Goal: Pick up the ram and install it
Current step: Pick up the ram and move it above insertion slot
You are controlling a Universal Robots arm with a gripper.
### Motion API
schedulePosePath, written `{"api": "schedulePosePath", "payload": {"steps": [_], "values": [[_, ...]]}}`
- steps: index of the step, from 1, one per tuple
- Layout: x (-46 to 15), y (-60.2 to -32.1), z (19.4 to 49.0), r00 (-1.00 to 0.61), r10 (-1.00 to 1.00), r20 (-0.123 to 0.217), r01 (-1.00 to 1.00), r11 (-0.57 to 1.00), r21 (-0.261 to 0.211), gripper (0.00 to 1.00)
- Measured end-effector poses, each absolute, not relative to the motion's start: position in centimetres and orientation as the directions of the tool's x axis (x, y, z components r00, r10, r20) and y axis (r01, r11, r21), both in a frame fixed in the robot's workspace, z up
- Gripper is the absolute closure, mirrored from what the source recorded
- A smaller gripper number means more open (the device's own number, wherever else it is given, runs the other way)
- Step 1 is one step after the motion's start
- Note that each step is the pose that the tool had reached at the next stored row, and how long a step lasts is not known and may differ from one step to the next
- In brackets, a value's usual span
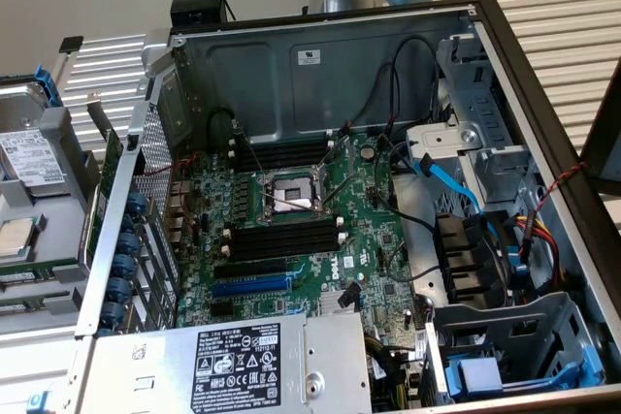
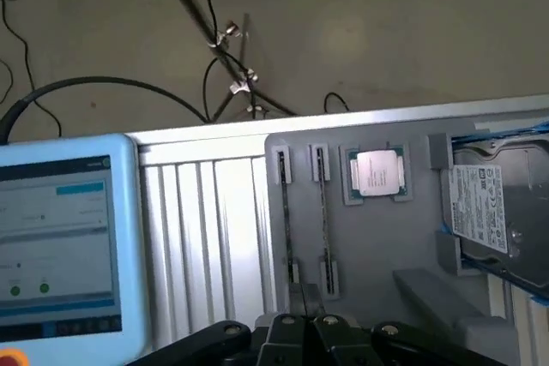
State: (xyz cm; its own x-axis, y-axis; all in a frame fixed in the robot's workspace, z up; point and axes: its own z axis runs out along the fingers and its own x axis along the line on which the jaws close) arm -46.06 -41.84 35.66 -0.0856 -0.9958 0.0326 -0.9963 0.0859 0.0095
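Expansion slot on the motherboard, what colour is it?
The expansion slot is blue, seen best in the exterior view.

Tray (image 2: 403, 237): 2 ram sticks (image 2: 284, 212), 1 CPU (image 2: 375, 173), 1 hard drive (image 2: 493, 212). Also 1 pendant screen (image 2: 56, 246), 1 PC case (image 1: 320, 60) w/ 1 blue slot (image 1: 252, 285).

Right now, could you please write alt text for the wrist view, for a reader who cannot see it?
The black gripper hangs over a grey plastic holder tray where two thin dark ram sticks stand on edge in slots, beside a square silver processor chip and a labelled silver hard drive. A blue-framed touchscreen pendant lies nearby.
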Motion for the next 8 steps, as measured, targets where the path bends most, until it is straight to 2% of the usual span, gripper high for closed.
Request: {"api": "schedulePosePath", "payload": {"steps": [8], "values": [[-46.06,-41.84,35.15,0.051,-0.998,0.031,-0.999,-0.051,0.004,0.89]]}}
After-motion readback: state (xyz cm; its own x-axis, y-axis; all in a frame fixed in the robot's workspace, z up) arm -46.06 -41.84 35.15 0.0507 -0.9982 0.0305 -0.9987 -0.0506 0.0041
